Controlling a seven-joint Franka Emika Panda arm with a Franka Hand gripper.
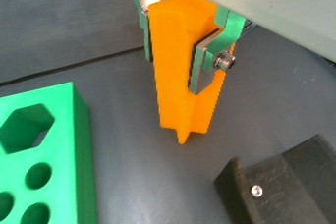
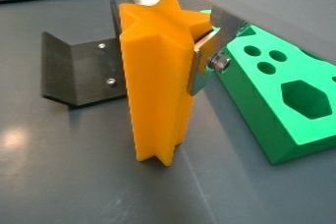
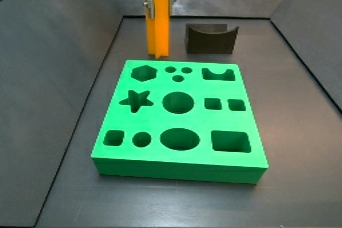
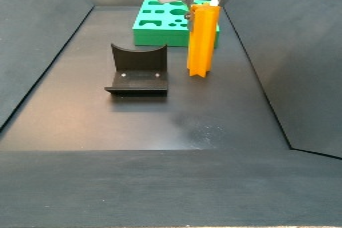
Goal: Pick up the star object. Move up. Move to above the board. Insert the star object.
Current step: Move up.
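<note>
Holding the star object (image 4: 202, 40) upright w/ our tool (image 4: 202, 7) clamped near its top, by the desk's far edge beyond the board (image 3: 181, 118); any twist could jam the insert.

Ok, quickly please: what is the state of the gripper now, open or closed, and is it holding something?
Gripper: closed on the star object, held upright beside the board, not yet above it.

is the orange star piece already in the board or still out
Out. The tall orange star-shaped plastic prism stands upright in the gripper, beyond the green holed board, whose star hole is empty.
</note>
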